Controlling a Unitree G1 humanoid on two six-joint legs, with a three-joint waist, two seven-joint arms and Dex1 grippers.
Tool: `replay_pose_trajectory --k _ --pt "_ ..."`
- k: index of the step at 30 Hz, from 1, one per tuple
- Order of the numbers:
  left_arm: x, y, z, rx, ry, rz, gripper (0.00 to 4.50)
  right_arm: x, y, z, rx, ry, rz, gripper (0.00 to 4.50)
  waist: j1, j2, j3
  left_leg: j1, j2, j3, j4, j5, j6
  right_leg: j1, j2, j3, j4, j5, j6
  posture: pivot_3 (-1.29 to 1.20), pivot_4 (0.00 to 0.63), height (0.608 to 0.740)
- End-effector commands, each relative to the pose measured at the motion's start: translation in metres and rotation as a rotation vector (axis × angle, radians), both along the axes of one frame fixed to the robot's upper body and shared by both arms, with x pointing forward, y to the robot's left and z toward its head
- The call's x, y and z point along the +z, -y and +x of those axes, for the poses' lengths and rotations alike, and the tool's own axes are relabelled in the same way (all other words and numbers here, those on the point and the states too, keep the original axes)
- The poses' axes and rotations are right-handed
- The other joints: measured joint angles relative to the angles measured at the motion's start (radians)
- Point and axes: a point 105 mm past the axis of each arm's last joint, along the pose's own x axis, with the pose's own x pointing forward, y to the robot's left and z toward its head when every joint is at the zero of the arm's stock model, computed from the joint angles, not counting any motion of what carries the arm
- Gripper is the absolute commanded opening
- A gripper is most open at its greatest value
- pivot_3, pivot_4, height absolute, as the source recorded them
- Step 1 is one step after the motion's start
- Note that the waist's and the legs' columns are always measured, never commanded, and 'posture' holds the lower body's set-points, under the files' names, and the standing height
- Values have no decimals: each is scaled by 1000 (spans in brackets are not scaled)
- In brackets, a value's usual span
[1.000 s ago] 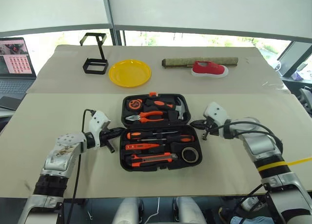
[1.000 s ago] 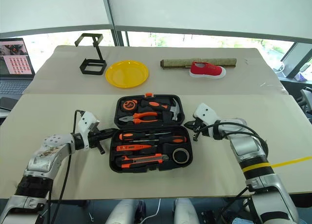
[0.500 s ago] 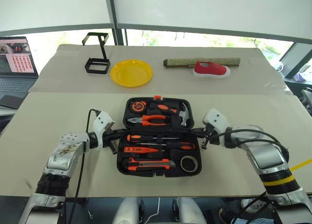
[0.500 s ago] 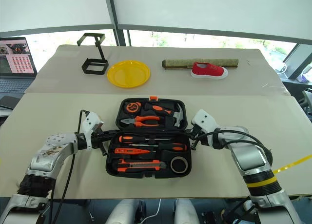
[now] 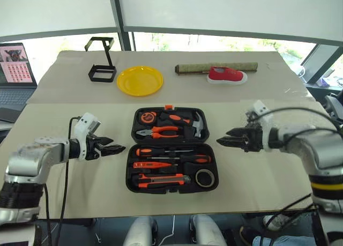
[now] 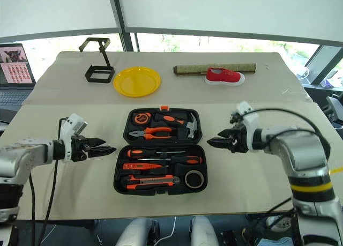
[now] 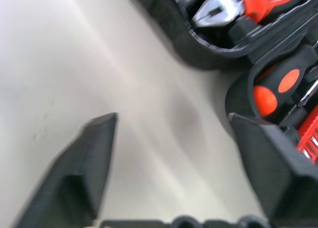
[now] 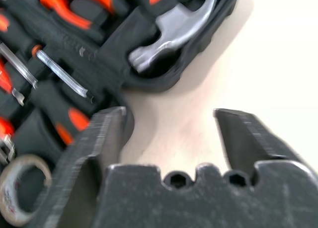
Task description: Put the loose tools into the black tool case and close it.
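Beige table (image 5: 64,198): black tool case (image 5: 172,149) lying open at centre, screwdrivers (image 5: 171,159), utility knife (image 5: 163,178) and tape roll (image 5: 204,177) seated in its near half. Left gripper (image 5: 117,148) and right gripper (image 5: 222,140), fingers spread apart and empty, flank the case without touching it.

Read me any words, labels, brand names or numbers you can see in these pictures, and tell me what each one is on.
None can be read.
Laptop screen: rows of small red marks, too small to read.
Tape measure in the black tool case: round face too small to read.
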Motion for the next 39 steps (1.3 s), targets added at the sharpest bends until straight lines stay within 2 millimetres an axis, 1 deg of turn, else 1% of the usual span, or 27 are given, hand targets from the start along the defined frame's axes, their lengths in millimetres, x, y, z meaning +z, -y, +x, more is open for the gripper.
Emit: replay_pose_trajectory --k 1,3,5,7,9,14,15,16,17,18,19,20,21,24,26,28,31,34,37,38,39 --pt "8 8 19 101 -8 -20 4500 2 -4 17 -103 -66 11 4468 5 0 0 0 -1 -1 0 0 0 0 0 0 0 0 0 0 150 740" --pt "7 14 29 147 -4 -8 4500 0 -8 27 -150 -96 15 4468 6 0 0 -1 -1 -1 0 0 0 0 0 0 0 0 0 0 150 740" --pt "4 22 33 161 -9 -8 4500 -6 -12 33 -172 -117 -10 4468 4 0 0 -3 -1 0 -1 0 0 -1 0 0 1 1 1 0 150 740" --pt "0 26 32 160 -22 -2 4500 -11 -12 36 -188 -139 -27 4468 1 0 0 -6 -1 0 -1 1 -2 -3 0 0 2 1 1 0 150 740" --pt "-5 26 34 174 -26 17 4500 -18 -12 37 -204 -158 -55 4468 1 0 0 -8 -1 0 -1 4 -7 -4 0 -1 1 1 1 0 150 740" --pt "-8 31 37 184 -31 17 4500 -28 -16 37 -194 -195 -74 4468 1 0 0 -8 -2 0 -1 4 -6 -4 -1 -1 0 1 2 0 150 740" --pt "-8 32 37 184 -33 15 4500 -31 -16 37 -198 -203 -80 4226 1 0 0 -8 -2 -1 -1 2 -2 -3 -1 -1 0 1 2 0 150 740" --pt "-9 33 37 182 -34 20 4500 -33 -15 37 -205 -213 -88 3955 1 0 0 -8 -2 -1 -1 1 -1 -3 -1 -1 0 1 2 0 150 740" --pt "-9 34 38 180 -35 25 4500 -36 -14 37 -213 -222 -96 3813 1 0 0 -7 -2 -1 -1 1 -1 -3 -1 -1 0 1 1 0 150 740" --pt "-10 34 38 181 -36 29 4500 -37 -13 37 -222 -232 -101 3409 2 0 0 -7 -2 -1 -1 1 -1 -3 -1 -1 0 1 1 0 150 740" --pt "-10 33 38 185 -38 35 4242 -39 -12 36 -232 -244 -107 3018 2 0 0 -6 -2 -1 -1 1 -1 -3 -1 -1 0 1 1 0 150 740" --pt "-10 32 38 189 -38 39 3982 -40 -10 35 -240 -252 -113 2861 2 0 0 -5 -2 -1 -1 1 -1 -2 -1 -1 0 1 1 0 150 740" --pt "-8 30 38 191 -39 40 3784 -41 -9 35 -249 -256 -118 2426 3 0 0 -4 -2 -1 -1 1 -1 -2 -1 -1 0 1 1 0 150 740" --pt "-4 27 36 192 -44 38 2672 -41 -6 35 -268 -262 -120 1382 5 0 0 -3 -2 -1 -1 1 -1 0 -2 -1 0 1 1 0 150 740" --pt "-2 24 34 191 -46 44 1949 -41 -6 36 -272 -261 -117 776 5 0 0 -2 -2 -1 -1 1 -1 0 -2 -1 0 1 1 0 150 740" --pt "1 24 34 193 -52 29 1177 -40 -7 37 -279 -260 -108 34 5 0 0 -1 -2 -1 -1 1 -1 1 -2 0 0 1 1 0 150 740" --pt "-1 25 35 198 -51 33 45 -41 -8 37 -281 -261 -99 0 3 0 0 -1 -2 -1 -1 1 -1 0 -2 0 0 1 1 0 150 740" --pt "-4 30 36 189 -39 6 18 -39 -12 39 -277 -233 -65 0 3 0 0 -1 -2 -1 -1 1 -2 0 -1 0 0 1 1 0 150 740" --pt "0 33 37 178 18 -71 18 -20 -26 42 -177 -77 29 0 4 0 -1 0 -2 -1 -1 1 -2 1 -2 0 0 1 1 0 150 740" --pt "2 33 37 177 31 -87 18 -16 -28 41 -148 -44 40 0 3 0 -1 0 -1 -1 -1 1 -2 1 -2 0 0 1 0 0 150 740" --pt "8 33 37 166 92 -132 18 -11 -31 37 -95 4 46 0 1 0 -1 0 -1 -1 -1 2 -2 1 -2 0 0 2 0 0 150 740"
